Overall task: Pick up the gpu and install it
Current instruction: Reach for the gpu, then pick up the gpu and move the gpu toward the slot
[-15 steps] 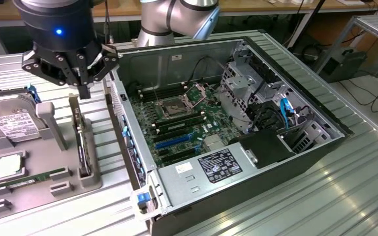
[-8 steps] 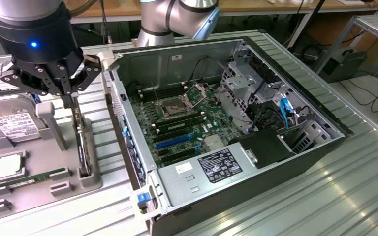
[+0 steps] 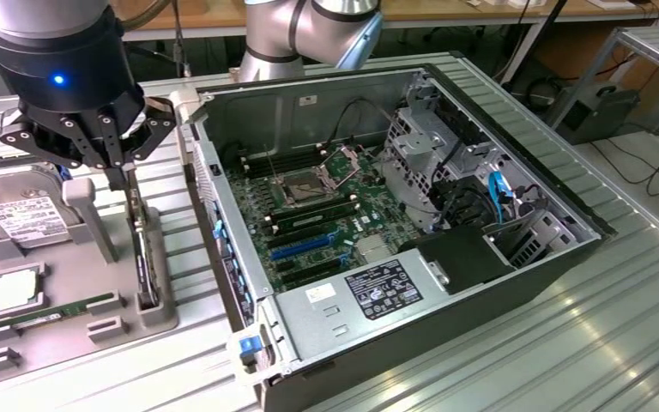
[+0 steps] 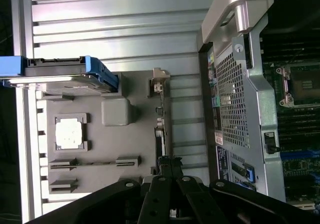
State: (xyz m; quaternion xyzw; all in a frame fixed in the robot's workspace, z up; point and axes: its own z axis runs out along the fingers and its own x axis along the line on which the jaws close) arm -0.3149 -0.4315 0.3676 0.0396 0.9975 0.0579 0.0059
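Light: bright, even.
Glare: pale streaks on ribbed table (image 3: 604,330), exterior view's lower right.
Shadow: soft, inside case (image 3: 295,107).

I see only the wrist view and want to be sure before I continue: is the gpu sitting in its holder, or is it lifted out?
Observer: In the exterior view the gpu stands on its edge in the gray holder, not lifted. The gripper is at its top edge.
Operator: Is the slot for it free?
Observer: Yes, no card stands in the blue slot on the motherboard.
Operator: Is any cable over that slot?
Observer: No. A black cable hangs near the drive cage, apart from the blue slot.
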